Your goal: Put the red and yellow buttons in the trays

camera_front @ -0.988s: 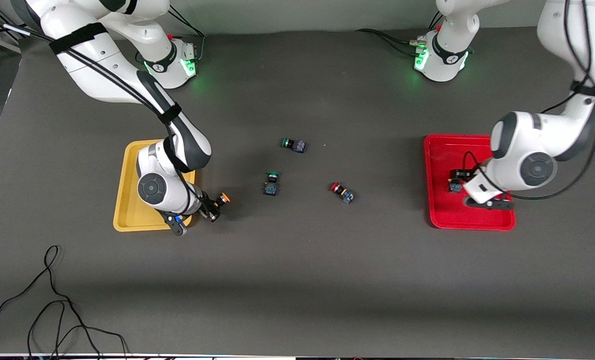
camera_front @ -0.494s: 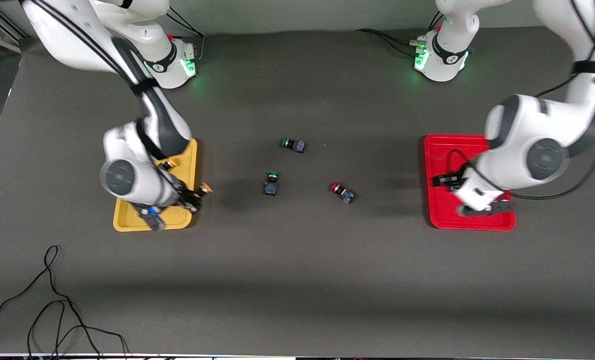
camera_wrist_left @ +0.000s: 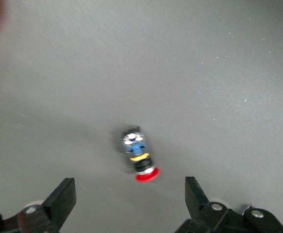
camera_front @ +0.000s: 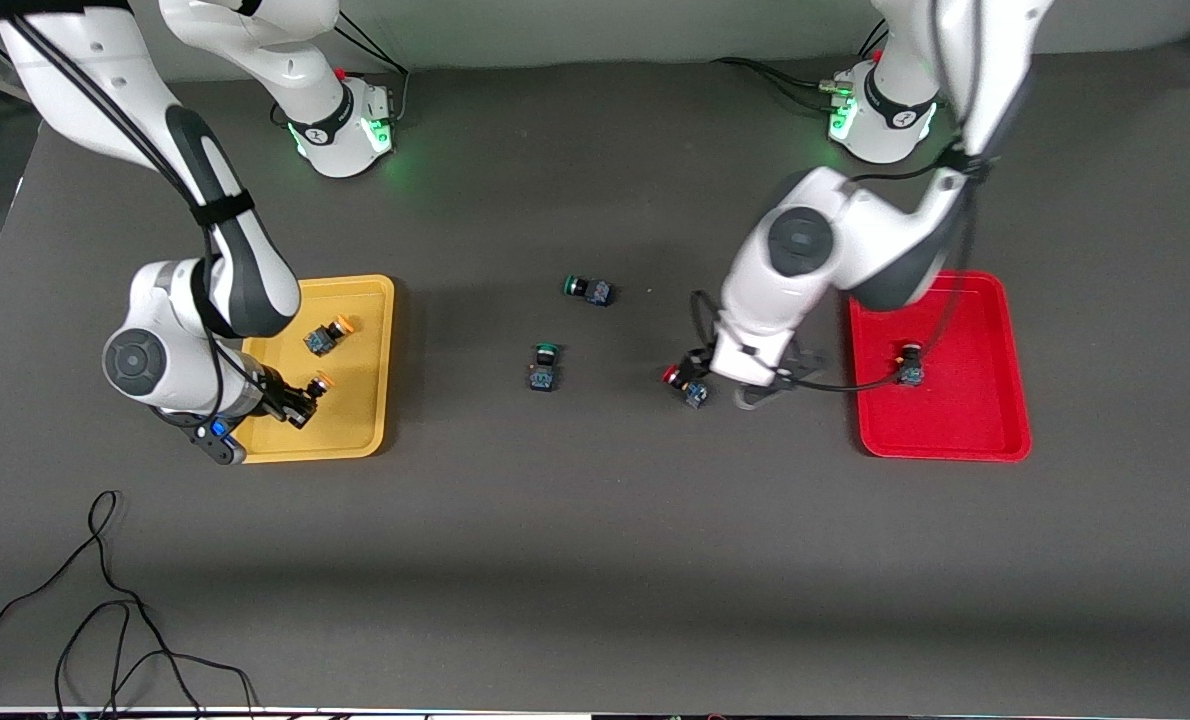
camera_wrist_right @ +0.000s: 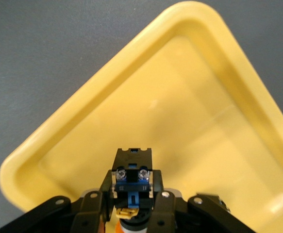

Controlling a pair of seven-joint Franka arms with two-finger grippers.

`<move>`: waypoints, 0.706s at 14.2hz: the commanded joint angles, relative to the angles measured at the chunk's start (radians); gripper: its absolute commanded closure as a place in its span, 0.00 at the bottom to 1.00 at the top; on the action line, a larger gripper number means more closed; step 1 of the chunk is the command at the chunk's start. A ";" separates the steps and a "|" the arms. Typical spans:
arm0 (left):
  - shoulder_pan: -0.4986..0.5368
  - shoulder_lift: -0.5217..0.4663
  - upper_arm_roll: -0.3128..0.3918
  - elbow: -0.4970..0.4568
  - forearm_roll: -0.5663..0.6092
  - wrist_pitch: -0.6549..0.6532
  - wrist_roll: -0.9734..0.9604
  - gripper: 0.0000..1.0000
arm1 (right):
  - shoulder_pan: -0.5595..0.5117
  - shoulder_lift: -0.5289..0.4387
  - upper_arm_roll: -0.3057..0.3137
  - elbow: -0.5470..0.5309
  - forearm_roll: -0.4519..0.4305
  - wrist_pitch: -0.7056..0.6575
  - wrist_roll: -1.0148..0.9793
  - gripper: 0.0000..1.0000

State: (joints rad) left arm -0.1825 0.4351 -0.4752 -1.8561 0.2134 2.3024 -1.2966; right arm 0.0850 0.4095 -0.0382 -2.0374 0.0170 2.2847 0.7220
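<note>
My right gripper [camera_front: 300,398] is shut on a yellow-capped button [camera_front: 315,386] just above the floor of the yellow tray [camera_front: 365,420]. In the right wrist view the button's dark body [camera_wrist_right: 131,174] sits between the jaws of the right gripper [camera_wrist_right: 131,206], over the tray [camera_wrist_right: 204,97]. A second yellow button [camera_front: 327,336] lies in that tray. My left gripper [camera_front: 723,382] is open over the table beside a red-capped button [camera_front: 685,385]. The left wrist view shows that button [camera_wrist_left: 140,158] just ahead of the left gripper [camera_wrist_left: 129,201]. Another red button [camera_front: 910,368] lies in the red tray [camera_front: 995,440].
Two green-capped buttons [camera_front: 587,289] [camera_front: 543,366] lie on the dark mat mid-table, toward the right arm's end from the red one. A black cable [camera_front: 105,600] loops at the table's near corner at the right arm's end.
My left gripper left a red button in the red tray and moved to the red button on the mat. My right gripper carried the yellow button from the mat over the yellow tray.
</note>
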 commanded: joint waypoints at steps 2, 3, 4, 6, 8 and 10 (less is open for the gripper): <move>-0.060 0.247 0.023 0.187 0.173 0.002 -0.190 0.00 | 0.007 -0.005 -0.020 0.008 0.009 0.009 -0.049 0.58; -0.060 0.278 0.023 0.193 0.190 0.006 -0.191 0.00 | 0.007 -0.012 -0.020 0.008 0.011 0.006 -0.047 0.01; -0.060 0.298 0.030 0.193 0.202 0.006 -0.191 0.01 | 0.007 -0.024 -0.020 0.008 0.011 -0.001 -0.042 0.00; -0.064 0.306 0.043 0.190 0.208 0.017 -0.193 0.11 | 0.010 -0.073 -0.020 0.028 0.011 -0.066 -0.036 0.00; -0.066 0.309 0.043 0.187 0.204 0.012 -0.196 0.36 | 0.010 -0.125 -0.017 0.118 0.011 -0.234 -0.044 0.00; -0.080 0.310 0.043 0.184 0.202 0.005 -0.214 0.67 | 0.016 -0.211 -0.009 0.169 0.008 -0.354 -0.059 0.00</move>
State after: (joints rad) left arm -0.2310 0.7530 -0.4428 -1.6851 0.4003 2.3299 -1.4671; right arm 0.0910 0.2959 -0.0493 -1.9054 0.0170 2.0406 0.6933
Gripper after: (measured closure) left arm 0.313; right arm 0.000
